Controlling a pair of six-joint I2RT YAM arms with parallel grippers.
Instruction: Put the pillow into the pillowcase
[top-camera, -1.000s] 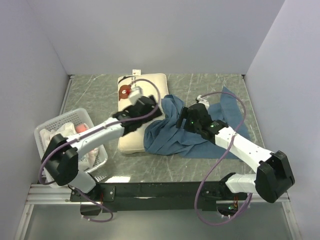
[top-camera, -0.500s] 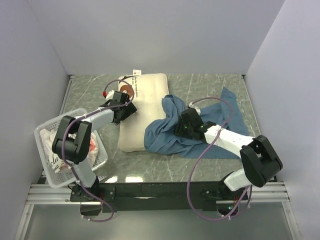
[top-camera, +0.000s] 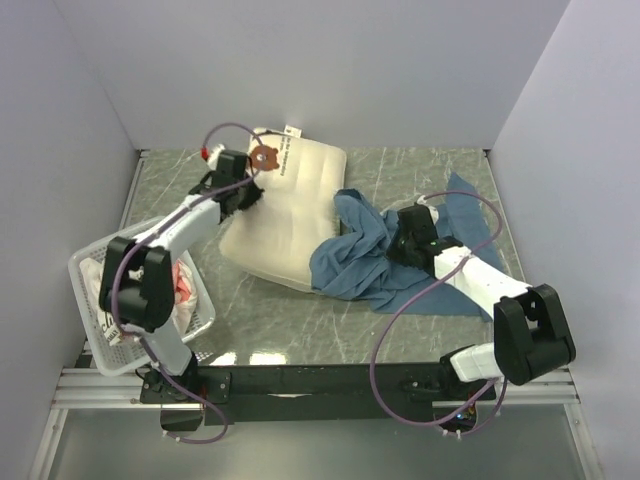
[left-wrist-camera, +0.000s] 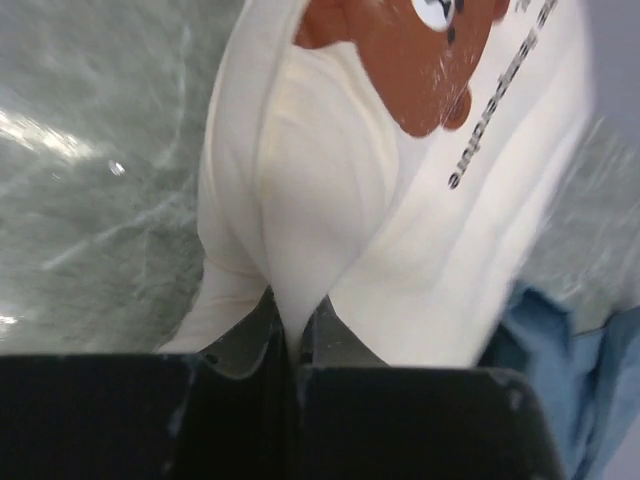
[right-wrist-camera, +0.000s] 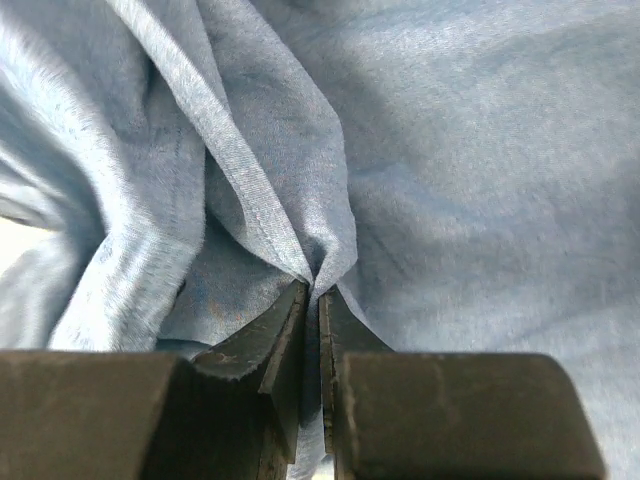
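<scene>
Pinching one pillow (top-camera: 300, 200) with left fingers (left-wrist-camera: 243, 338), one pillowcase (top-camera: 355, 265) with right fingers (right-wrist-camera: 272, 350)

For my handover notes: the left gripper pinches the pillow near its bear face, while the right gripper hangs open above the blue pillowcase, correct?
Not quite. The right gripper is not open: the right wrist view shows it shut on a fold of the blue pillowcase. The left gripper does pinch the pillow near its bear face.

Grey-green marbled surface (top-camera: 400, 180): cream quilted rectangular pillow (top-camera: 290, 215) centre-left, crumpled blue cloth pillowcase (top-camera: 355, 265) touching its right edge, white plastic mesh basket (top-camera: 203, 305) near-left.
</scene>
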